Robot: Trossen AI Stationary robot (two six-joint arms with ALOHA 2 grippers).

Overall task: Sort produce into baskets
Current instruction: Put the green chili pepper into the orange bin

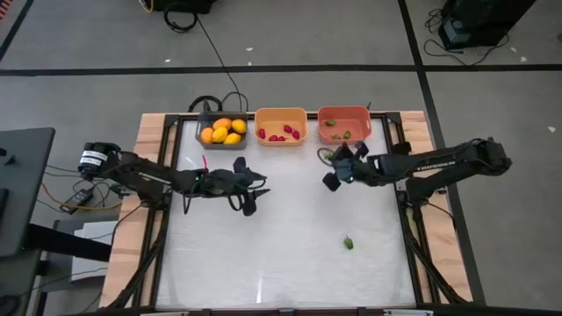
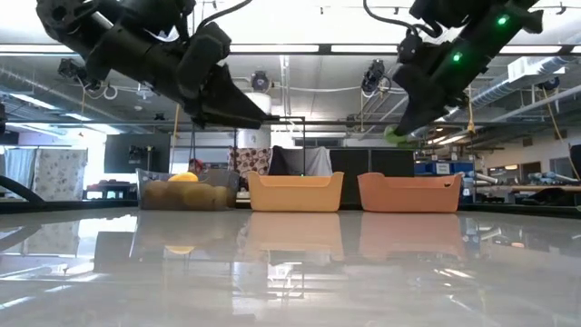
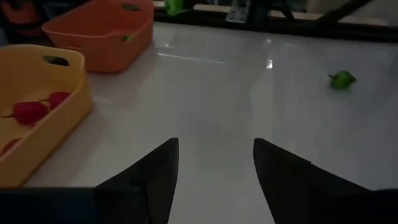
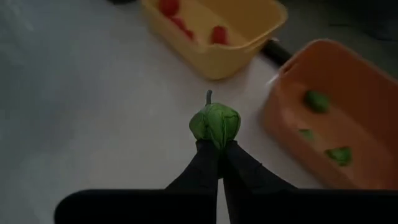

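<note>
The right gripper (image 4: 217, 146) is pinching a small green vegetable (image 4: 216, 123) between closed fingers, hovering just short of the salmon-red basket (image 4: 367, 81), where other green pieces (image 4: 318, 100) are lying. It should be carrying the piece fully over the rim before letting go. The left gripper (image 3: 214, 162), fingers apart and empty, is waiting near the orange basket (image 1: 281, 116). One green piece (image 1: 349, 242) is lying well away from the salmon-red basket.

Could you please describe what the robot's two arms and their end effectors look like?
Both arms are dark, jointed and slender. The right arm carries pale lettering along one link, and green indicator lights glow on it in the low view. The left arm has a white-labelled cylindrical base joint. The left end effector has two dark, tapering, wedge-shaped fingers; the right end effector looks alike.
</note>
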